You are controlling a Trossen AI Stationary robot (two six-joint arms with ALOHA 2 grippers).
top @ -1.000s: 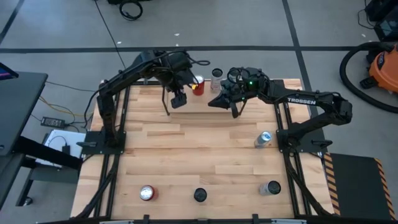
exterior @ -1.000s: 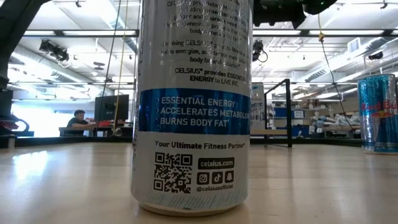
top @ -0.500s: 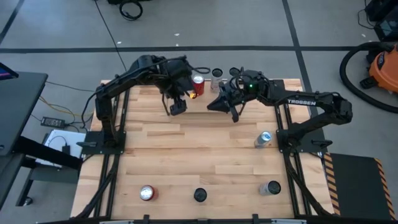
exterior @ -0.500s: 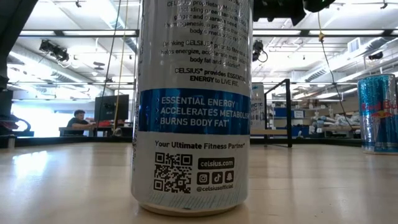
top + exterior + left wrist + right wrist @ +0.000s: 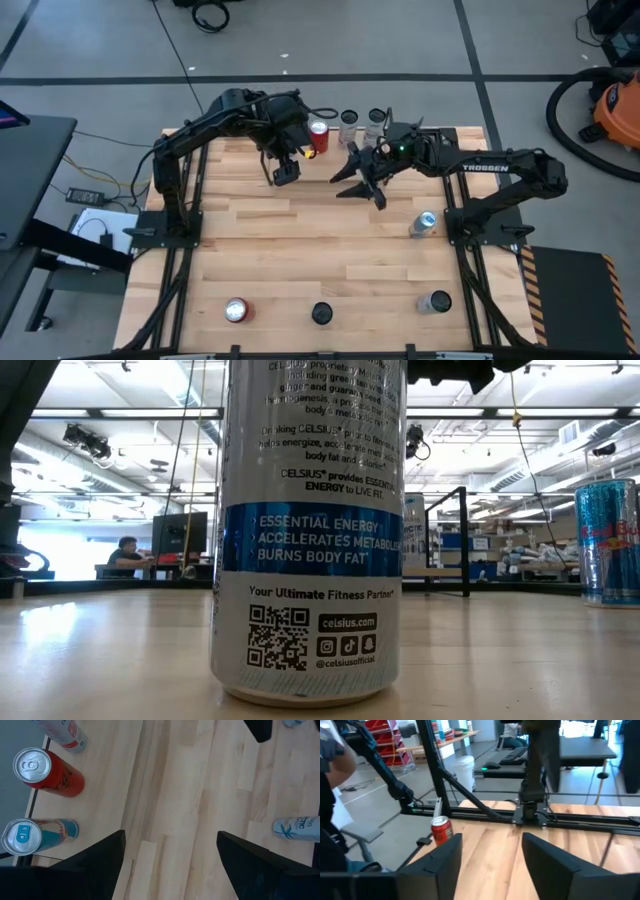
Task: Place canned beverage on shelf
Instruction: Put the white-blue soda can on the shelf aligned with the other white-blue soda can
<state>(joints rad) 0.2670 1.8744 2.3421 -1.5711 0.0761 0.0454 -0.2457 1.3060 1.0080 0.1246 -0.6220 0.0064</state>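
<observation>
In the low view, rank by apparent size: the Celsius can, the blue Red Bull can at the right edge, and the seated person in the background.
1. Celsius can, largest, because it stands nearest the camera.
2. Red Bull can, clearly smaller.
3. Seated person, smallest, only because far away.

The table [image 5: 300, 240] was smooth, matt pale wood planks. The cans [image 5: 41, 772] were glossy printed metal. Arms [image 5: 200, 135] were matt black.

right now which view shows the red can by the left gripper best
Left wrist view: the red can shows top and side, close up. The high view shows it small beside the left gripper. Low and right wrist views miss it.
</observation>
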